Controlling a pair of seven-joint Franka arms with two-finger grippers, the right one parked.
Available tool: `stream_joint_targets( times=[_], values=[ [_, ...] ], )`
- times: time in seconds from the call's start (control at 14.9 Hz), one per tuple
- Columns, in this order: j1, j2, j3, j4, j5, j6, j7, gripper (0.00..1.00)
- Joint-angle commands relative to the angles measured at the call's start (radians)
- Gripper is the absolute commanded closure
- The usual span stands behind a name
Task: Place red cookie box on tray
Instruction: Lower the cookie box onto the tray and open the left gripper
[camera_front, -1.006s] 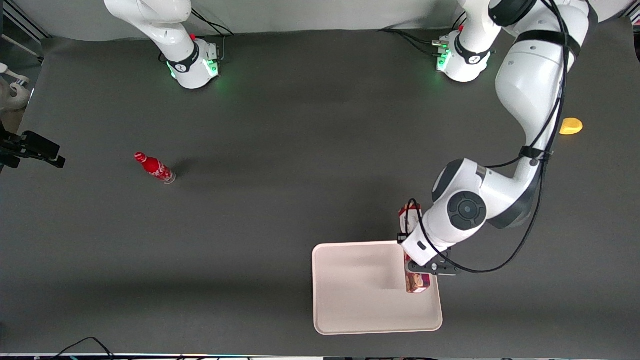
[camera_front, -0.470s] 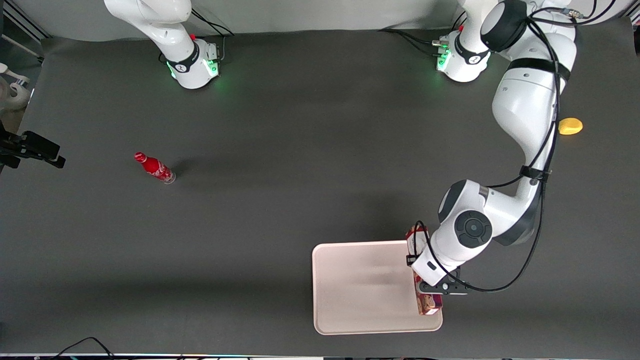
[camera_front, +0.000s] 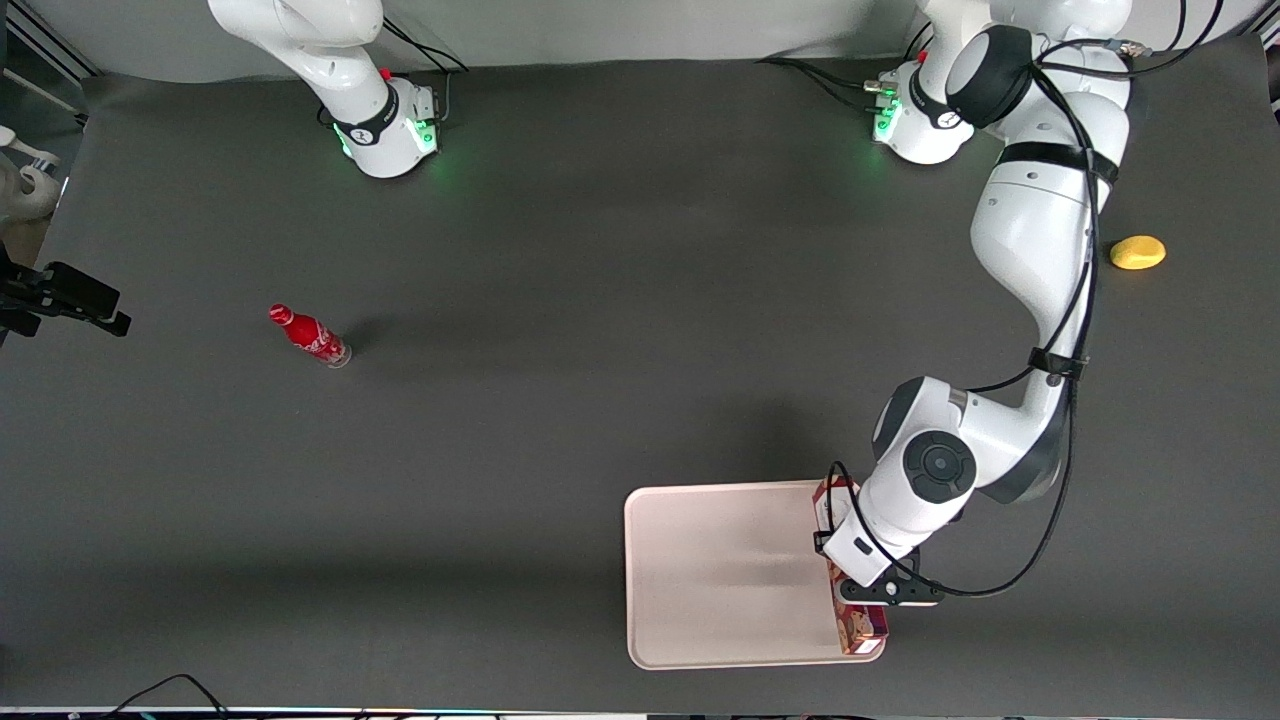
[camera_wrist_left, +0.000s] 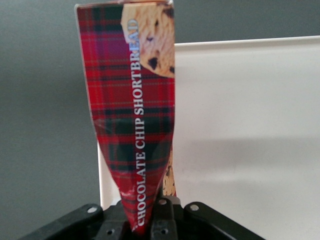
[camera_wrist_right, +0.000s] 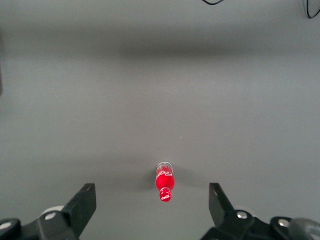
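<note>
You're basically at the set-down step here: the gripper (camera_front: 872, 592) is clamped on the red cookie box (camera_front: 858, 625) around its middle and is holding it over the tray (camera_front: 720, 590), right along the tray's edge toward the working arm's end of the table. In the front view the box runs lengthwise along that rim, one end poking out from under the wrist near the corner farther from the camera, the other end close to the corner nearest it. Honestly I can't tell from either view whether the box is already touching the tray floor or hanging just above it, so treat that as unknown. In the wrist view the red cookie box (camera_wrist_left: 135, 115) stands on a narrow side, with its long plaid face and the white "chocolate chip shortbread" lettering toward the camera, cookie print at the end away from the claw, and the tray (camera_wrist_left: 240, 125) lies alongside it with the rim line right by the box. My read is the next move is to open the gripper and let the box go where it is, along the tray's edge, though it's so near the rim it could land on the raised lip and tip off. It's a long narrow carton, pinched a bit where the fingers squeeze it, so release gently.
</note>
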Motion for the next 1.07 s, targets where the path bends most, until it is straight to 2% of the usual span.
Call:
stream_joint_targets(
  times=[0.0, 0.34, 0.4, 0.54, 0.6, 0.67, 1.01],
  values=[
    [-0.023, 0.049, 0.021, 0.048, 0.031, 0.030, 0.007, 1.00],
    [-0.019, 0.049, 0.021, 0.017, 0.022, 0.030, 0.007, 1.00],
    [-0.019, 0.048, 0.021, 0.014, 0.022, 0.030, 0.007, 0.77],
    [-0.017, 0.048, 0.021, 0.016, 0.022, 0.030, 0.007, 0.45],
    [-0.017, 0.048, 0.019, 0.016, 0.022, 0.030, 0.012, 0.19],
    [-0.014, 0.048, 0.019, 0.014, 0.022, 0.031, 0.023, 0.00],
    [-0.008, -0.029, 0.015, 0.014, 0.025, -0.002, 0.021, 0.00]
  ],
)
